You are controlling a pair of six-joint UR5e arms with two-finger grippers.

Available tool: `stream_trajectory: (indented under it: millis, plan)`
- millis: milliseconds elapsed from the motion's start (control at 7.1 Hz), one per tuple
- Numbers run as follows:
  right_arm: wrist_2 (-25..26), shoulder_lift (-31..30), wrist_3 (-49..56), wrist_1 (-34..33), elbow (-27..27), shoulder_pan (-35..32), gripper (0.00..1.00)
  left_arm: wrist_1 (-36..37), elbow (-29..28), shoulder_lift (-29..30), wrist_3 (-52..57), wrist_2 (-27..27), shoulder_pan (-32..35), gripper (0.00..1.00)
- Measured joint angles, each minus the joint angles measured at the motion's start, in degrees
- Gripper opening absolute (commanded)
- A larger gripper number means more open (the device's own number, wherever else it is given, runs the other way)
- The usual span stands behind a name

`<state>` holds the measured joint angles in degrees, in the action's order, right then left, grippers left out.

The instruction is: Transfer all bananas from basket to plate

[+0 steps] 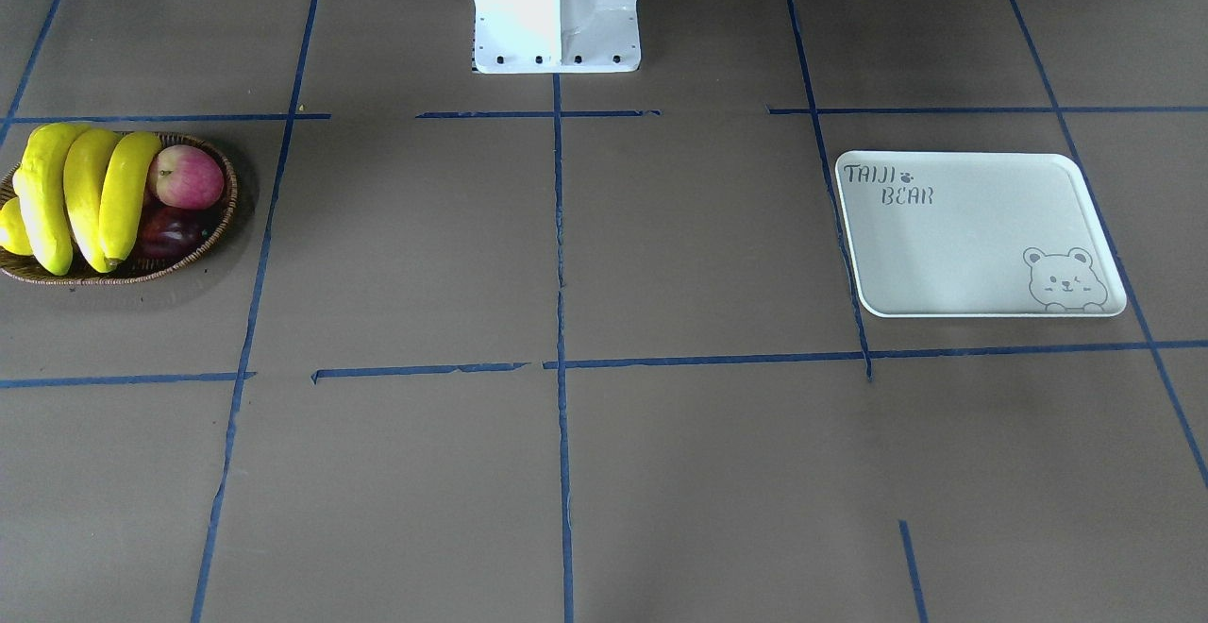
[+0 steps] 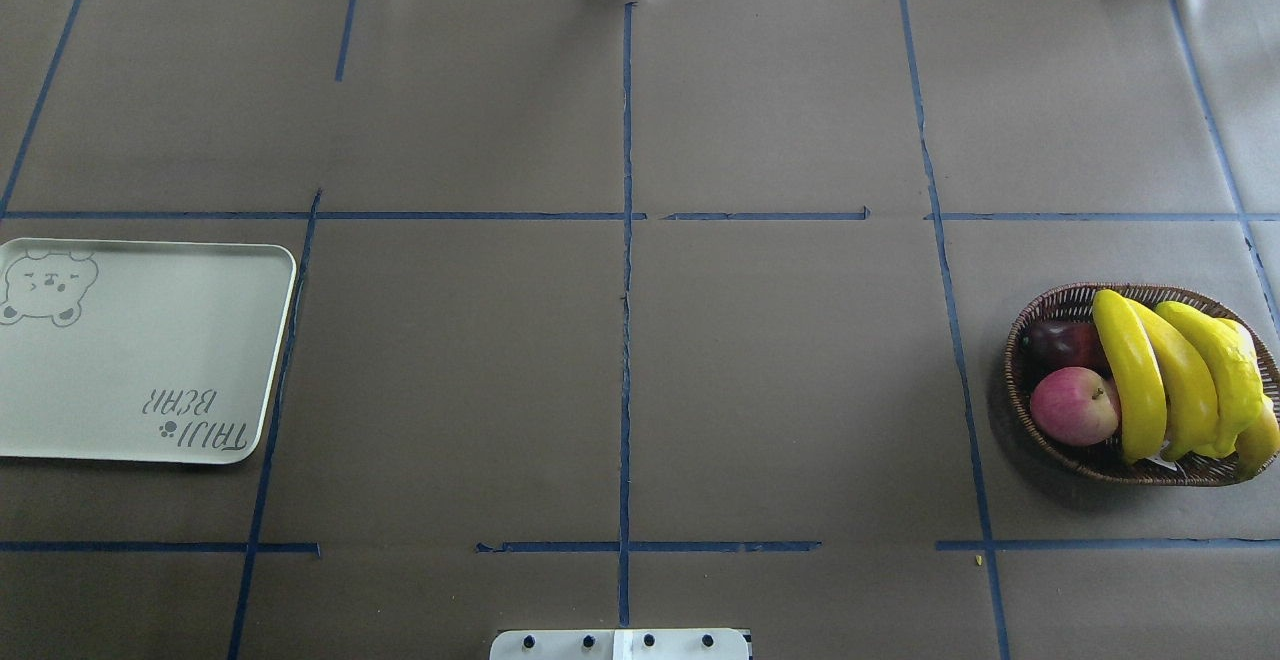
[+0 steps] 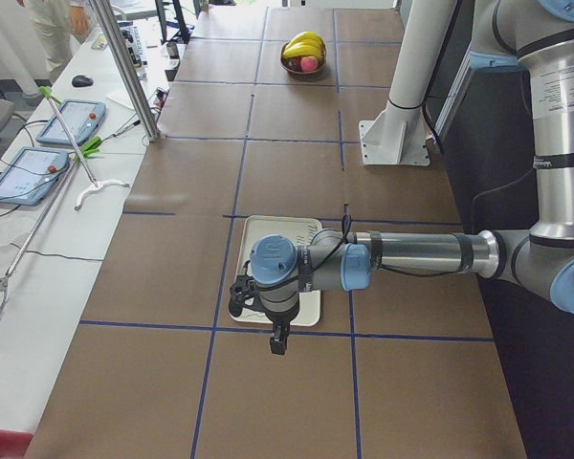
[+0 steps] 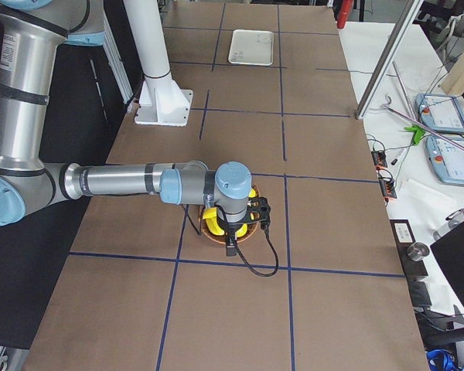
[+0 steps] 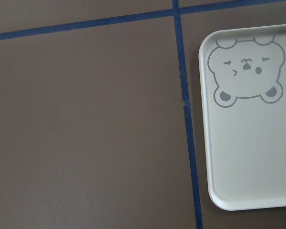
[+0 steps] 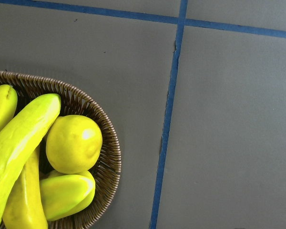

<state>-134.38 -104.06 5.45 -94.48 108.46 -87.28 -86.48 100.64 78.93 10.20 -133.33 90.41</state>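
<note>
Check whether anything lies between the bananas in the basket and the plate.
Nothing visible does. Between the basket and the plate the table shows only flat blue tape lines, and the plate itself is bare. The bananas lie uncovered in the basket.

grey "TAIJI BEAR" lettering showing on white plate (image 1: 972, 236), paw mark sitting beside "TAIJI", nothing else reading legibly

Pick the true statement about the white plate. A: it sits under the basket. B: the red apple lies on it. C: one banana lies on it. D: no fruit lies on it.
D: the plate carries no fruit, while the bananas lie in the basket towards the table's other end.
</note>
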Motion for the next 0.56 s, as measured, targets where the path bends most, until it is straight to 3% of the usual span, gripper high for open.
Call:
stream_trajectory:
  millis: [564]
  plan:
    - [-0.9, 0.1, -0.2, 0.1, 1.8, 0.9, 1.0, 0.0, 0.2, -0.1, -0.1, -0.3, 0.0, 1.0]
